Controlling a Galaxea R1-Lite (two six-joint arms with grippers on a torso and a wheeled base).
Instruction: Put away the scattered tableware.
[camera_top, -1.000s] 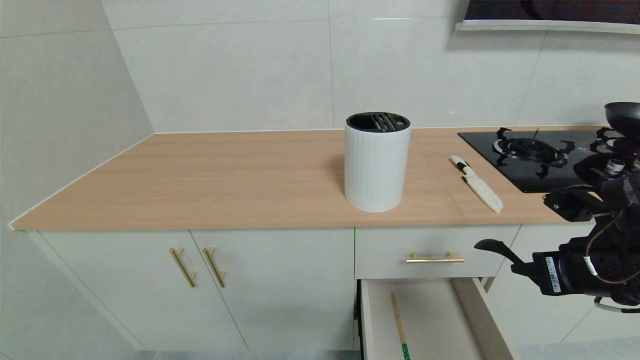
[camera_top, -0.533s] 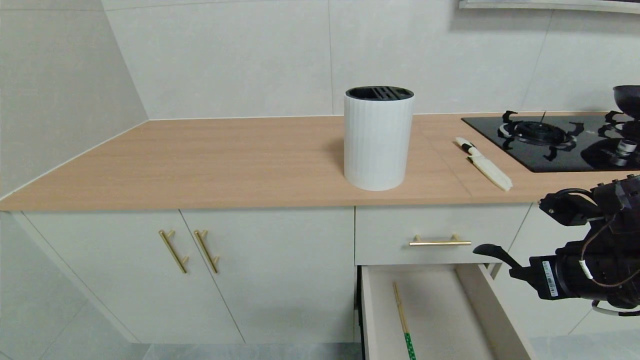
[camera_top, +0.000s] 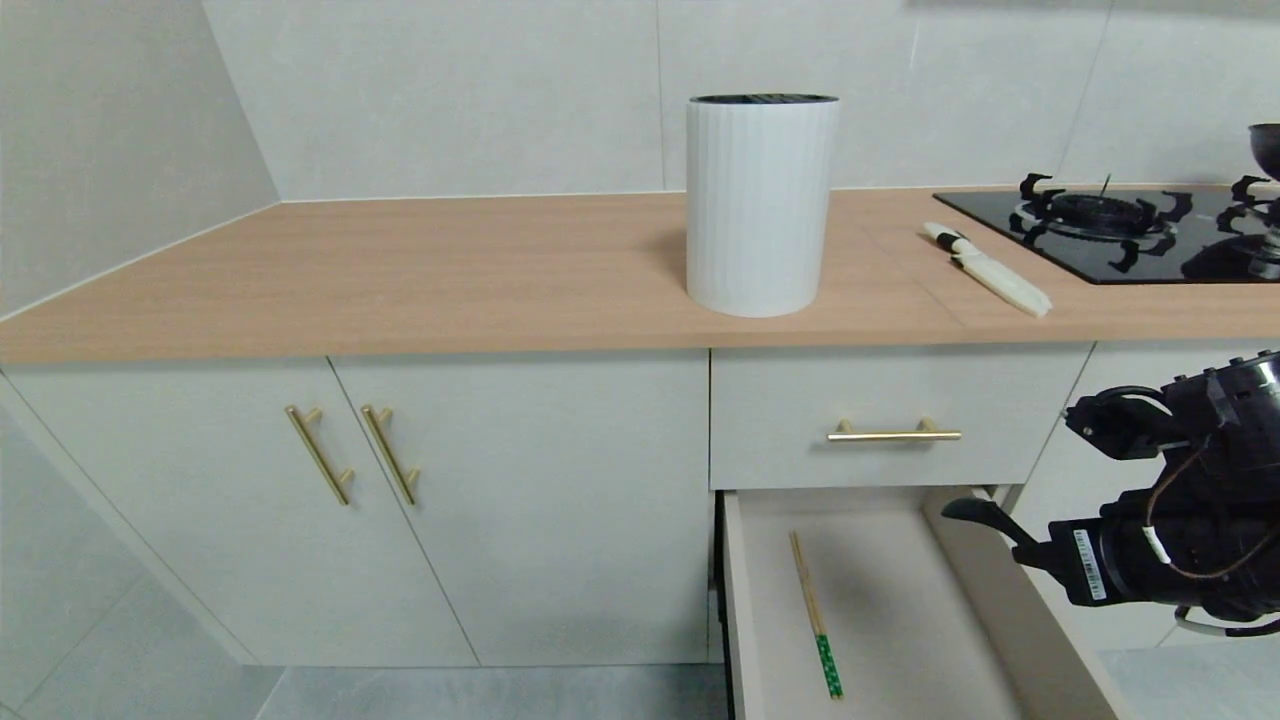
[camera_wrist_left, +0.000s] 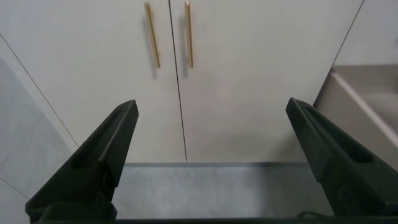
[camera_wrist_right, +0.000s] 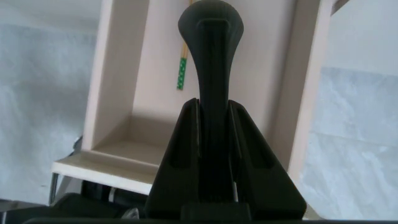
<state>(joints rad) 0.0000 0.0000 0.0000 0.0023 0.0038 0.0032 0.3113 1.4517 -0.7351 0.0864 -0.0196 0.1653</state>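
Note:
A pair of bamboo chopsticks (camera_top: 816, 627) with green ends lies inside the open lower drawer (camera_top: 1010, 600). On the wooden counter (camera_top: 450, 270) lies a white knife (camera_top: 987, 269) with a black band, to the right of a white ribbed holder (camera_top: 760, 205) with a black slotted top. My right gripper (camera_top: 968, 509) holds a black spoon, just above the drawer's right wall. In the right wrist view its fingers (camera_wrist_right: 208, 37) grip the spoon over the drawer, with the chopsticks (camera_wrist_right: 181, 65) beyond. My left gripper (camera_wrist_left: 211, 118) is open, low, facing the cabinet doors (camera_wrist_left: 180, 74).
A black gas hob (camera_top: 1100, 225) sits at the counter's right end. A closed drawer with a gold handle (camera_top: 893, 434) is above the open one. Two cabinet doors with gold handles (camera_top: 350, 455) are to the left. Tiled floor lies below.
The head camera has sunk, so the counter sits higher in the picture and more of the open drawer shows. The right gripper stays by the drawer's right wall.

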